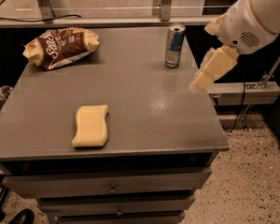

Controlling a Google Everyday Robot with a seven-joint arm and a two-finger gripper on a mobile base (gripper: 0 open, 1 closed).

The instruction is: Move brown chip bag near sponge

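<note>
Gripper (pixel 199 82) first: it stands wide open at its pale yellow end. It hangs at the right edge of the grey tabletop (pixel 144 101), slanting down and leftward in the view from the white arm (pixel 252 17), which comes in from the upper right corner. It touches none of the things on the top.

Nearest to it is a slim blue-silver can (pixel 174 45), upright at the back right of the top, just left of the gripper in the view and apart from it.

Farther out, well apart from the gripper, the brown chip bag (pixel 60 45) lies on its side in the back left corner of the top. It is crinkled, with its white script lettering facing up and its pale yellow ends showing.

The sponge (pixel 91 125) lies flat at the front left of the top, close to the front edge, its wavy long sides running front to back. Bag and sponge are well apart, with bare tabletop between them, and the can stands well apart from both.

The top belongs to a grey drawer cabinet, and a small round knob (pixel 113 189) shows on a drawer front below the front edge. Speckled floor (pixel 252 171) spreads to the right of the cabinet.
</note>
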